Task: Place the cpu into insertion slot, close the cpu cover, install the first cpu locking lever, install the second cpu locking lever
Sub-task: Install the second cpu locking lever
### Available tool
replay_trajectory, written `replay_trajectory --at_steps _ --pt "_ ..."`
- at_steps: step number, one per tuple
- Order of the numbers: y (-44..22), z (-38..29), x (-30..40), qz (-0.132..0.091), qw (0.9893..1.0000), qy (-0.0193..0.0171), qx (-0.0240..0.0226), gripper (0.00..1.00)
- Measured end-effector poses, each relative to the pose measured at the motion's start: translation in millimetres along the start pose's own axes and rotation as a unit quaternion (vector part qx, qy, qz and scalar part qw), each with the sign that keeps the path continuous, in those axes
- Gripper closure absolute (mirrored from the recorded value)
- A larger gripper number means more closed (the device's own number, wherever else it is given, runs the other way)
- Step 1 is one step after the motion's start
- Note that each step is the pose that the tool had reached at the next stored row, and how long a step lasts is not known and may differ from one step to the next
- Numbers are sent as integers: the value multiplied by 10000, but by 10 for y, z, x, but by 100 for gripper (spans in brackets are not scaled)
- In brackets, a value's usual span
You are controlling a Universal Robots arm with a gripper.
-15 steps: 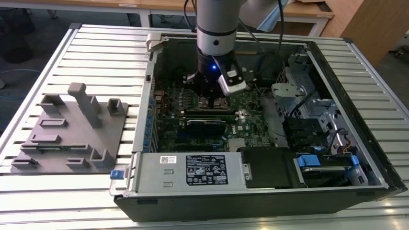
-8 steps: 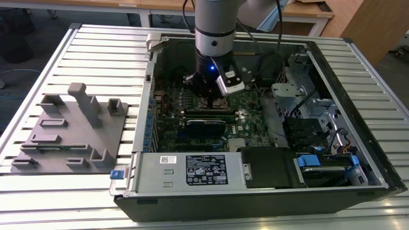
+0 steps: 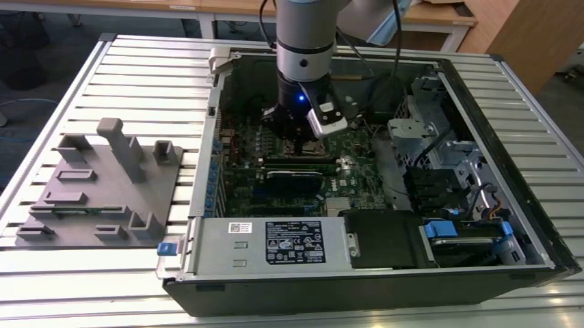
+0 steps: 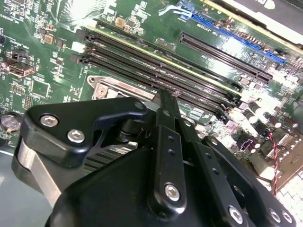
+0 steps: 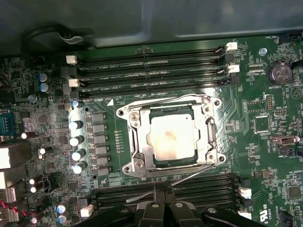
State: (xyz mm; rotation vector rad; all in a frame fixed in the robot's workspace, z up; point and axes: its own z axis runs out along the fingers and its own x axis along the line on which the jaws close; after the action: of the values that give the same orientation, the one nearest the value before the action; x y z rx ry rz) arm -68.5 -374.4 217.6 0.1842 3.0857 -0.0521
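The gripper [image 5: 161, 201], nearest the lens in both wrist views, was seen with fingers drawn together on nothing, beside the socket. The cpu [image 5: 172, 138] was seated in the slot [image 5: 129, 113] under the closed cover [image 5: 207, 135]. Both levers were judged largely done; one thin rod [image 5: 189, 175] looked not fully latched.

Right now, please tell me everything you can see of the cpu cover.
In the first wrist view, the cpu cover is a thin silvery metal frame with a square window, lying flat and closed over the socket on the green board. The bright, pale silvery top of the cpu shows through the window. Screws sit at the frame's corners. A thin metal lever crosses the corner nearest the gripper, whose black fingers reach toward that edge. Whether they touch the lever cannot be told.
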Motion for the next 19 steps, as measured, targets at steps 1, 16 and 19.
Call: replay_trajectory --at_steps 1,16,19 --pt "-1 4 10 0 10000 0 0 90" --pt "-13 41 111 0 10000 0 -1 90" --pt "-15 48 140 1 10000 0 -6 90"
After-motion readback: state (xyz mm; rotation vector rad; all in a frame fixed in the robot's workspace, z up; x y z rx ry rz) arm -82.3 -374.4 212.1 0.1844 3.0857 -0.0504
